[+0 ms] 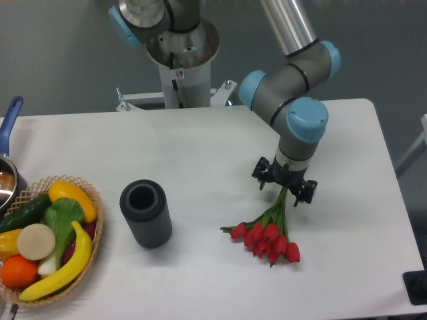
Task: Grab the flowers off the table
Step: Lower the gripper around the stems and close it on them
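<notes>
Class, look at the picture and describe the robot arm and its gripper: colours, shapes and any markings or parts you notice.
The arm is built of grey, metallic tube segments joined by rounded joints with light blue caps. A shiny silver tube rises out of the picture. At its end is a small black two-finger gripper with spiky, claw-like prongs. The pale cylindrical base pedestal carries a small red-and-white sticker. No loose cables show.

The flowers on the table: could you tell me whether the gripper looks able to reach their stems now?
Probably yes: the gripper hangs over the flowers' stems, jaws spread, nothing between.
</notes>
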`<control>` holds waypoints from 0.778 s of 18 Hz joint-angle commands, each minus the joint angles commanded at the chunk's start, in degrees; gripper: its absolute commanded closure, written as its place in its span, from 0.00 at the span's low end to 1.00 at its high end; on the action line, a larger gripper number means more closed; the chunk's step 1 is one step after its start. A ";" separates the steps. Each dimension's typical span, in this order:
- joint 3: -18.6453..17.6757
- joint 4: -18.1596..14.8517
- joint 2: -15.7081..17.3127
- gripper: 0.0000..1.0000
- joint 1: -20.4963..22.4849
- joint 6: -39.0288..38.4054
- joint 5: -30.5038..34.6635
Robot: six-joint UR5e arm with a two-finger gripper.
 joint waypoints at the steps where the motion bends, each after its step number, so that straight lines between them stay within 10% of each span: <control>1: 0.09 0.00 -0.09 0.00 -0.09 -0.35 0.00; 8: 0.62 0.44 -1.49 0.01 -0.53 -0.97 0.00; 14: 0.88 0.44 -1.41 0.39 -0.62 -0.88 0.35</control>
